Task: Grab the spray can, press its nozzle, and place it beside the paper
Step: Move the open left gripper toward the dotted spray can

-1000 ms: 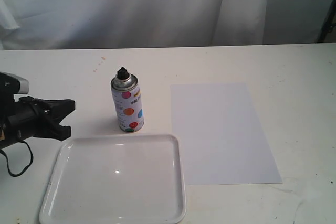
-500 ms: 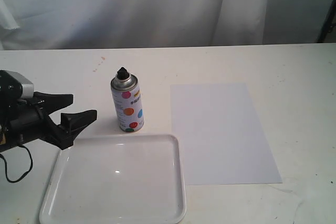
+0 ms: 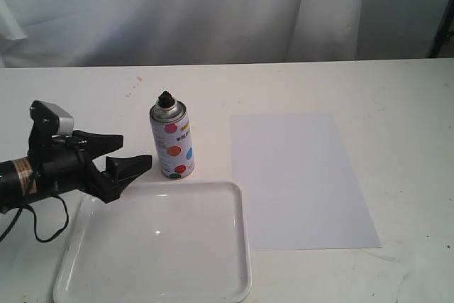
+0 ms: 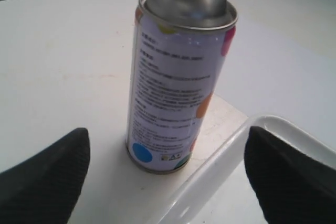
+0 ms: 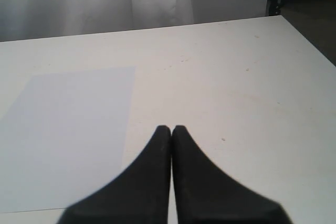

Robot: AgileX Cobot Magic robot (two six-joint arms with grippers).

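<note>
Left pincer (image 3: 135,150) advanced toward upright spray can (image 3: 172,143), spread wide, right pincer (image 5: 171,129) pressed together near paper (image 5: 68,129)

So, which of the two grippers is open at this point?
The left gripper: its jaws are spread wide, facing the spray can. The right gripper is shut tight, over the table near the paper.

Light was bright, even & diffuse; white table (image 3: 397,104) nearly blown out. Spray can (image 3: 172,143) threw only a faint soft shadow twd the left gripper (image 3: 135,150) fingertips. Small glare spot on tray (image 3: 213,260). Left wrist view: fingers (image 4: 47,177) blurred, can fairly sharp btwn them, dull sheen on top. Right wrist view: right gripper (image 5: 171,128) fingers soft-edged, paper (image 5: 68,129) beside them tinted bluish.
</note>
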